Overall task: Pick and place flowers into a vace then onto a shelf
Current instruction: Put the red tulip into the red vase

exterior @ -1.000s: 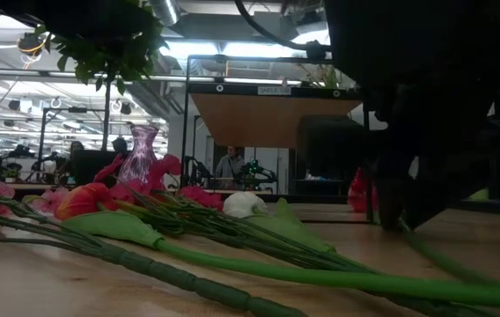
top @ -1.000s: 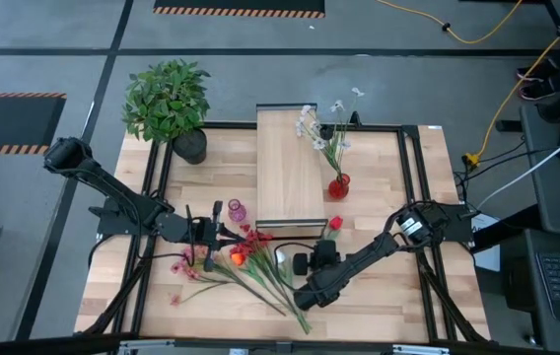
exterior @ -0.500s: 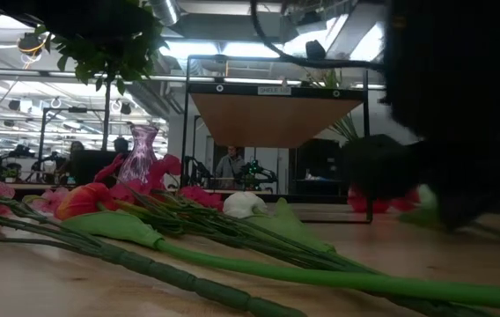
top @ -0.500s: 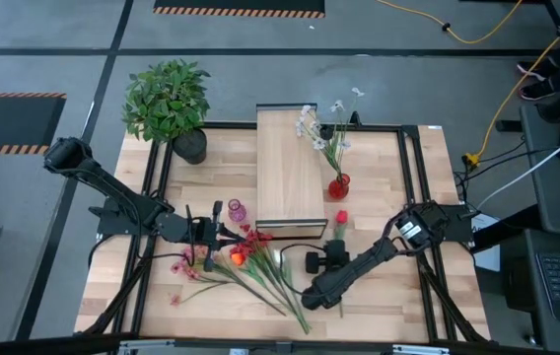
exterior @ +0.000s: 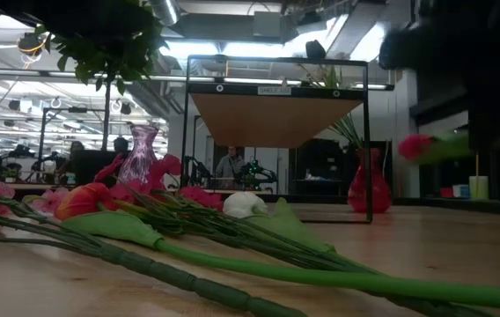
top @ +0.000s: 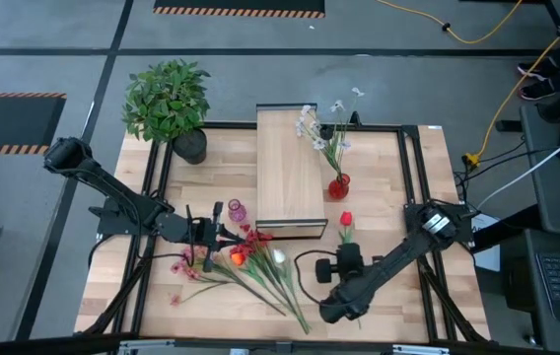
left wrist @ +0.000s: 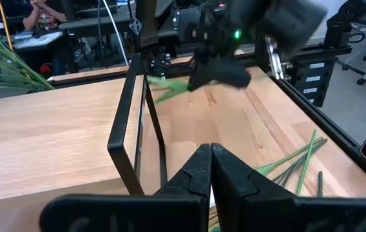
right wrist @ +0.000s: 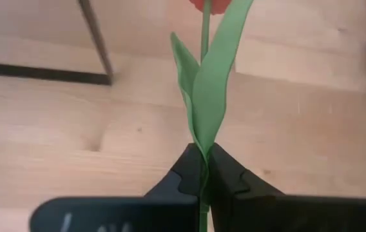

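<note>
My right gripper (top: 347, 260) is shut on a red tulip (top: 344, 218), held above the table in front of the shelf (top: 290, 168). The low view shows its blossom (exterior: 417, 145) in the air. More flowers (top: 255, 264) lie in a loose pile on the tabletop, left of it. Beside the pile's far end my left gripper (top: 223, 237) hovers shut, near a small pink vase (top: 236, 211) that stands on the table. A red vase (top: 338, 185) with white blossoms stands on the table just right of the shelf. My right gripper pinches the tulip's green stalk (right wrist: 203, 153) between its two fingers, just below the long leaf (right wrist: 215, 71). The fingers slant down from the table's near right. The stalk runs on ahead of the fingertips to the blossom (right wrist: 209, 5), and the flower is clear of the table.
A bushy potted plant (top: 167, 99) stands at the far left corner. The shelf's black frame leg (left wrist: 134, 122) is close ahead of my left gripper. Mostly bare tabletop (top: 398, 177) lies right of the shelf. Beyond the table are a room and people.
My right gripper has risen and gone toward the table's right edge, taking the red tulip with it. The tulip lay on the table a second ago and is now lifted clear.
</note>
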You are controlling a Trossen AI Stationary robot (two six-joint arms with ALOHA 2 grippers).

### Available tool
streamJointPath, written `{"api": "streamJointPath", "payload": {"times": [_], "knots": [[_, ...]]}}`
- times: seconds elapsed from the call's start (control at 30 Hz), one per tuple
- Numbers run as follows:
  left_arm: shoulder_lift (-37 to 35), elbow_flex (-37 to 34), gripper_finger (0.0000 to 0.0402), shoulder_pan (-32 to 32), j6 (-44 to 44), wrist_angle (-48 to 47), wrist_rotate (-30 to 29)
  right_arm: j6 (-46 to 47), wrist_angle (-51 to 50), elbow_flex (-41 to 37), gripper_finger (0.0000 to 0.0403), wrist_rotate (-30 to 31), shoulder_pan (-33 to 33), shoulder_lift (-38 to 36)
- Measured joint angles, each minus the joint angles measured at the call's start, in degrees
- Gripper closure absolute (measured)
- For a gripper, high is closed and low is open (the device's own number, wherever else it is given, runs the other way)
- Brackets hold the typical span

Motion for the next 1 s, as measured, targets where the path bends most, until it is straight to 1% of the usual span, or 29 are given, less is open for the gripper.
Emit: {"api": "streamJointPath", "payload": {"times": [0.2, 0.4, 0.6, 0.77, 0.93, 1.0], "knots": [[0.01, 0.0, 0.0398, 0.0, 0.0, 0.01, 0.01, -3.78, -2.53, 0.07, 0.0397, 2.55, 1.13, -6.64], [0.02, -0.01, 0.0398, 0.0, 0.0, 0.0, 0.01, -8.8, -2.45, -2.44, 0.0396, 8.35, 1.21, -14.53], [0.0, 0.0, 0.0398, 0.0, 0.0, -0.05, 0.01, -8.84, -1.78, -11.23, 0.0396, 13.86, 1.32, -22.81], [0.0, 0.01, 0.0398, 0.0, 0.0, -0.02, 0.01, -10.15, 2.65, -20.06, 0.0395, 17.53, 1.36, -29.0], [0.01, 0.0, 0.0398, 0.0, 0.0, 0.0, 0.01, -17.09, 10.02, -26.8, 0.0394, 26.01, 1.36, -34.65], [0.01, 0.0, 0.0398, 0.0, 0.0, -0.02, 0.01, -21.45, 14.37, -29.21, 0.0394, 27.54, 1.36, -36.83]]}}
